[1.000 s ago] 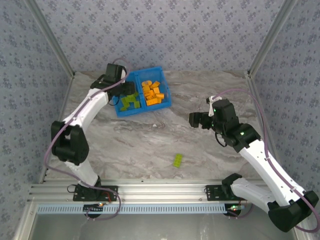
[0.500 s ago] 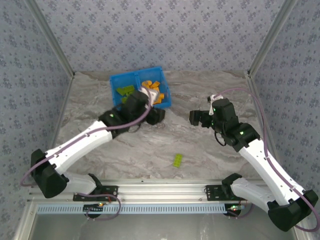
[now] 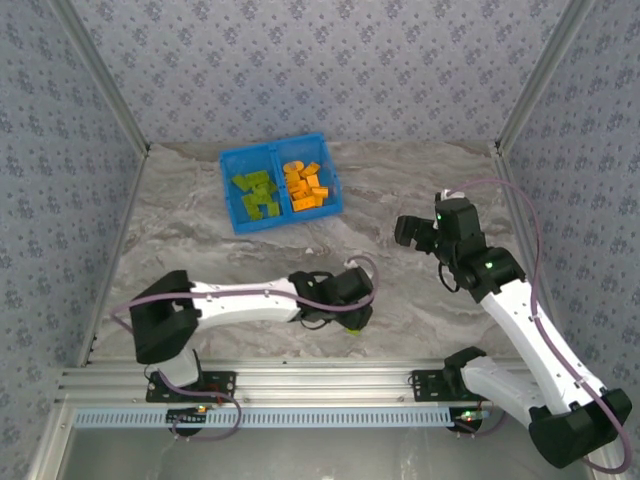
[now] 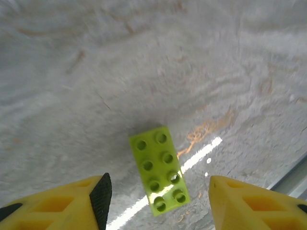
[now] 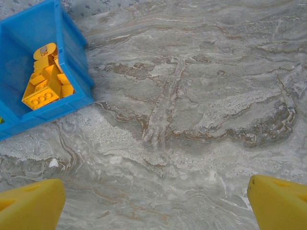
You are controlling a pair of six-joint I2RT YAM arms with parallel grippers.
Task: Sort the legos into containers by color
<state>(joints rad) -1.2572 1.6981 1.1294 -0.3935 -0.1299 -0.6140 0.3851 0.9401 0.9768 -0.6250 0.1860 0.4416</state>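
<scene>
Tool L (image 4: pixel 157 194) hovering half-open, gripping nothing, straddling lime brick (image 4: pixel 158 170) lying on worktop (image 4: pixel 72 72) | tool R (image 5: pixel 156 206) gaping wide, empty, nr blue tray (image 5: pixel 73 50)

A shallow blue tray (image 3: pixel 272 147) sits toward the bench's far edge, left of centre. Its left compartment holds lime green bricks (image 3: pixel 255 195) and its right compartment holds orange bricks (image 3: pixel 305 185). One lime green two-by-four brick (image 4: pixel 159 170) lies flat, studs up, alone near the bench's near edge.
</scene>
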